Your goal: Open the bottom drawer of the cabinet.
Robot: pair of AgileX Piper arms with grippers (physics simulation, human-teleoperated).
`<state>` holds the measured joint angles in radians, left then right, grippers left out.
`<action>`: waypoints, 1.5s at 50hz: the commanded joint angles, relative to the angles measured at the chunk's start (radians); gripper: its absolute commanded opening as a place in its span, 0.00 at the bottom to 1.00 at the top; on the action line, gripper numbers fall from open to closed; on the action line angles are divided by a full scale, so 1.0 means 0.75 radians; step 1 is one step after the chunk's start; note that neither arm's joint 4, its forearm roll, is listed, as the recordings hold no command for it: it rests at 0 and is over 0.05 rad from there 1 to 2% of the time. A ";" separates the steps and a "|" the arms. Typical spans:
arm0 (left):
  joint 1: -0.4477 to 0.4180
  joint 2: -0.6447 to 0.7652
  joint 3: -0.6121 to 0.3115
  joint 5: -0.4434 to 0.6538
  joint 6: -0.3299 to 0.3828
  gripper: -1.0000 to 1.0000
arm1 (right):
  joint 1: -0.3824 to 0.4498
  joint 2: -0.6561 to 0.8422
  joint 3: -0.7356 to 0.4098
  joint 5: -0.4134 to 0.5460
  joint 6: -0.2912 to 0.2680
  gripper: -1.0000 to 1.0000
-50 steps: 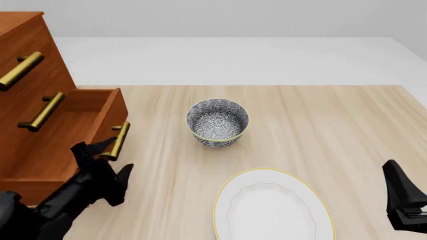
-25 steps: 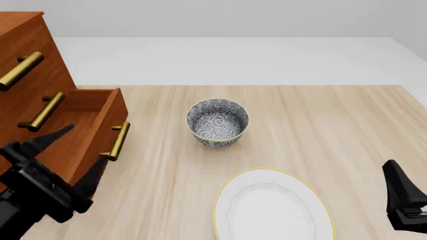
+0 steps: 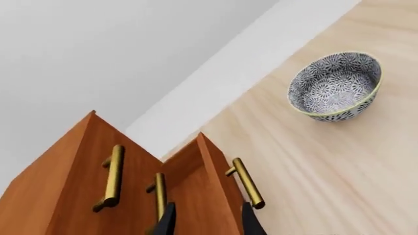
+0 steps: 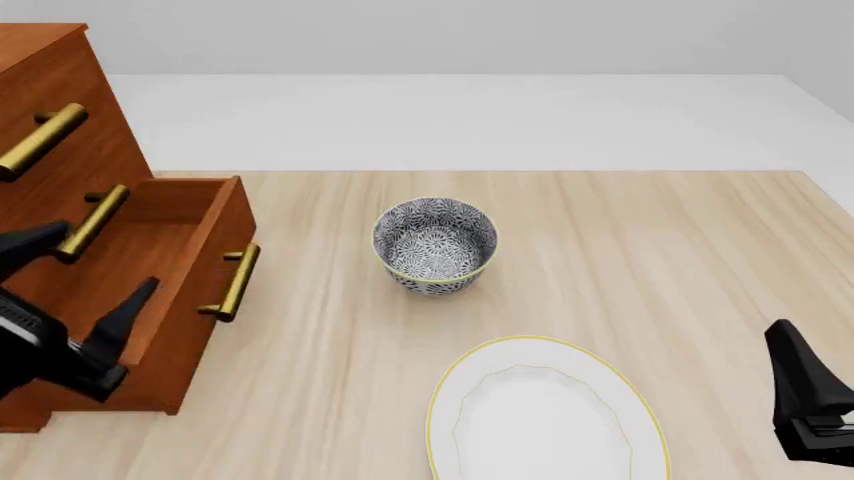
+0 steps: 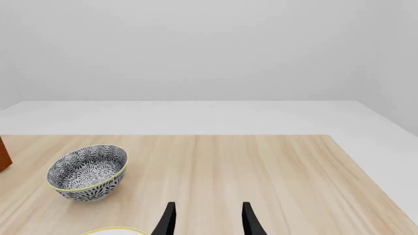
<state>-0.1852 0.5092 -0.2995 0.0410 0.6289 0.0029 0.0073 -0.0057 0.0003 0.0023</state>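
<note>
- At far left we see the cabinet (image 4: 54,120), its bottom drawer (image 4: 160,290) pulled out.
- Our left claw (image 4: 74,275) hovers over the drawer, fingers spread, gripping nothing.
- Our right claw (image 5: 206,218) is also open, near right.

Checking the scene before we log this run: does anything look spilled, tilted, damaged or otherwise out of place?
Nothing stands out. The bottom drawer is pulled out of the cabinet as intended, the bowl sits upright, the plate lies flat, and nothing appears spilled or broken.
</note>
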 commanded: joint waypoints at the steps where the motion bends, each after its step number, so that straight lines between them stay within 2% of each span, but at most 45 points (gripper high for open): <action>1: 0.048 0.045 -0.125 0.184 -0.096 1.00 | 0.000 0.000 0.000 0.000 0.000 1.00; 5: 0.105 0.093 -0.182 0.240 -0.164 1.00 | 0.000 0.000 0.000 0.000 0.000 1.00; 6: 0.099 0.113 -0.199 0.253 -0.190 1.00 | 0.000 0.000 0.000 0.000 0.000 1.00; 8: 0.086 0.118 -0.203 0.260 -0.180 1.00 | 0.000 0.000 0.000 0.000 0.000 1.00; 9: 0.067 0.151 -0.224 0.286 -0.222 1.00 | 0.000 0.000 0.000 0.000 0.000 1.00; 11: 0.089 0.164 -0.224 0.289 -0.230 1.00 | 0.000 0.000 0.000 0.000 0.000 1.00; 25: 0.145 0.317 -0.243 0.249 -0.292 1.00 | 0.000 0.000 0.000 0.000 0.000 1.00; 27: 0.153 0.362 -0.259 0.251 -0.338 1.00 | 0.000 0.000 0.000 0.000 0.000 1.00; 32: 0.158 0.417 -0.255 0.219 -0.357 1.00 | 0.000 0.000 0.000 0.000 0.000 1.00; 49: 0.145 0.592 -0.281 0.200 -0.507 1.00 | 0.000 0.000 0.000 0.000 0.000 1.00; 55: 0.204 0.636 -0.267 0.166 -0.509 1.00 | 0.000 0.000 0.000 0.000 0.000 1.00; 75: 0.242 0.785 -0.211 0.029 -0.545 1.00 | 0.000 0.000 0.000 0.000 0.000 1.00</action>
<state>-0.0154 1.0423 -0.4758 0.1084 0.2370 0.0029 0.0073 -0.0057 0.0002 0.0023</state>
